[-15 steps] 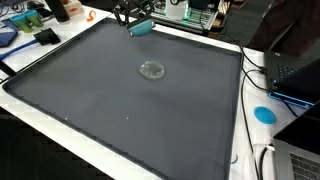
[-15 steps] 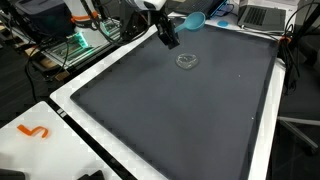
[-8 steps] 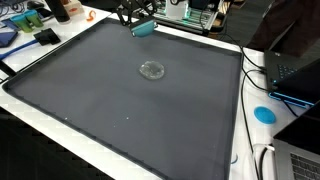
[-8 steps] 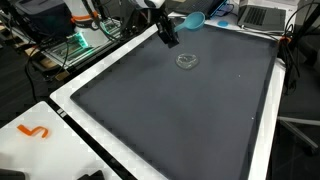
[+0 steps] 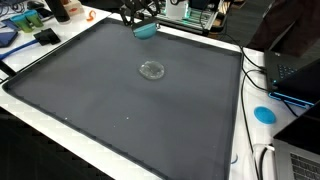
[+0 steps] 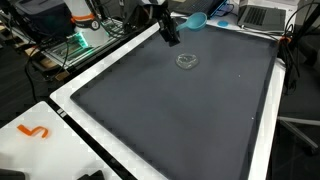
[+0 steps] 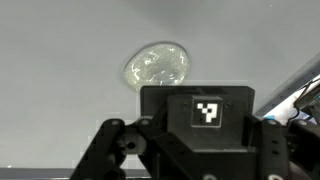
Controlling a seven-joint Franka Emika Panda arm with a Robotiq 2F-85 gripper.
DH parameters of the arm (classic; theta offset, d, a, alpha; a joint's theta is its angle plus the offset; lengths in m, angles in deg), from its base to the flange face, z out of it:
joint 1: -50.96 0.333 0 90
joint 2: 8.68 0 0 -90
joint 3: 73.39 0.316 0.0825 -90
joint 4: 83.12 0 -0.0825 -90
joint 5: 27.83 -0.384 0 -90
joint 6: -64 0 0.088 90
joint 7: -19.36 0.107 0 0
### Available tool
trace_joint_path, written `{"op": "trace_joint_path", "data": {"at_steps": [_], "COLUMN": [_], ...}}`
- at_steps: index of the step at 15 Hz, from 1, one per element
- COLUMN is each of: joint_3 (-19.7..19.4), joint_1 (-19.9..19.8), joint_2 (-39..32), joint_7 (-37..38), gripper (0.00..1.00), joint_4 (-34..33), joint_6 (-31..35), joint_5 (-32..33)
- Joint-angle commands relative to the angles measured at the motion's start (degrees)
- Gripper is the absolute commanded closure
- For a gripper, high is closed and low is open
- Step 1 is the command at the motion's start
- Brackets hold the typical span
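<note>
A clear round plastic dish point(image 5: 152, 70) lies alone near the middle of a large dark mat point(image 5: 120, 110). It also shows as the clear dish point(image 6: 186, 61) in the other outside camera and as the clear dish point(image 7: 157, 65) in the wrist view. My gripper point(image 5: 140, 17) hangs over the mat's far edge, well away from the dish, and shows as the gripper point(image 6: 170, 37) in both exterior views. A blue scoop point(image 6: 195, 20) is held in it. In the wrist view a black block with a white marker point(image 7: 208, 110) hides my fingertips.
The mat lies on a white table top. Around it are cables and a laptop point(image 5: 295, 75), a blue disc point(image 5: 264, 113), cluttered items point(image 5: 40, 20) at a far corner, and an orange hook point(image 6: 33, 131) on the white edge.
The gripper has drifted slightly sideways along the mat's far edge. The clear dish has not moved.
</note>
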Motion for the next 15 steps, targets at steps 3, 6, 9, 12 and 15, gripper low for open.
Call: {"op": "trace_joint_path", "data": {"at_steps": [3, 6, 9, 12, 15], "joint_3": [0.7, 0.8, 0.9, 1.1, 0.7], "joint_1": [1.2, 1.6, 2.3, 2.8, 3.3], "joint_2": [2.7, 3.4, 4.4, 5.5, 6.7], "joint_7": [10.4, 16.3, 21.2, 24.1, 24.0], "gripper": [0.72, 0.72, 0.72, 0.72, 0.72], "joint_4": [1.7, 1.5, 1.2, 1.2, 0.5], "joint_6": [1.6, 1.1, 0.7, 0.9, -0.6], "joint_5": [8.0, 13.5, 18.4, 23.9, 28.5]}}
